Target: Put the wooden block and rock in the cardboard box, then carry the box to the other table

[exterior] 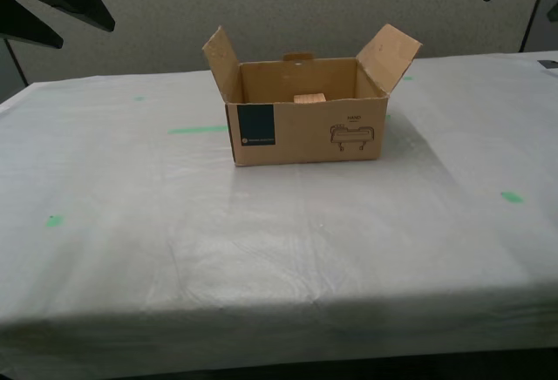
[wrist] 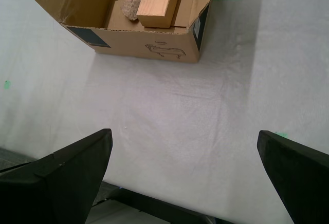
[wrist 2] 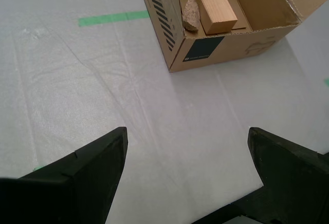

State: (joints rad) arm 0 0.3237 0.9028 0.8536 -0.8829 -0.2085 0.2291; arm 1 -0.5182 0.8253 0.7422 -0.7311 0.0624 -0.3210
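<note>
So the cardboard box (exterior: 305,123) is sitting flaps-up on the other table (exterior: 174,223), the one with the wrinkly white cloth, toward the far side and about centred in the exterior view. The wooden block (wrist 2: 212,4) is inside with the rock (wrist 2: 190,14) touching it. My first gripper (wrist: 185,172) and my second gripper (wrist 2: 187,167) both hang well apart from the box, fingers spread wide and holding nothing.
</note>
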